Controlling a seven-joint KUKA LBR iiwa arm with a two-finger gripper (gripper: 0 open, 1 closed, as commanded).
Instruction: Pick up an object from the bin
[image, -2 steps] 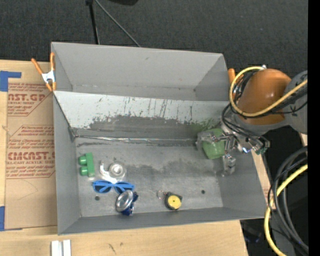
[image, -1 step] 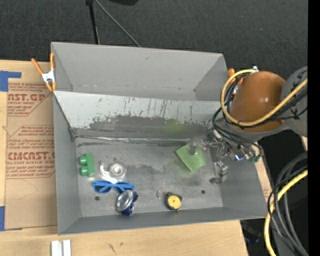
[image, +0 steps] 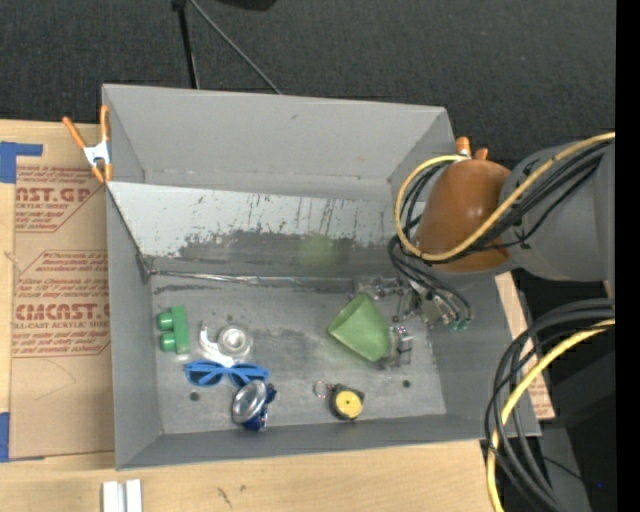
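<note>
Nearest the front wall: a yellow disc (image: 347, 404) right of middle, and a blue-and-silver thing (image: 252, 404) left of it.
Next back: blue glasses (image: 225, 375), touching that thing. A white ring (image: 228, 343) lies just behind them.
Left wall: a green block (image: 172, 332), apart from the rest.
Task's thing: a pale green wedge (image: 362, 330) on the bin (image: 270, 130) floor, right of middle and clear of the other items.
Gripper (image: 401, 340): low over the floor at the wedge's right edge, seemingly touching it. I cannot tell whether it is released or clenched, and nothing shows as held.
Handling: the wedge looks light, thin and glossy, probably hollow plastic. It would likely be slippery and give a little under squeeze.
Hold: the right edge beside the gripper seems best, pinched across the thin wall and not over the broad face.
Hard to make out: the wedge's true shape, whether cup or scrap. Its right rim is partly covered by the gripper.
Farthest: the back wall is scuffed, with a faint green glint.
</note>
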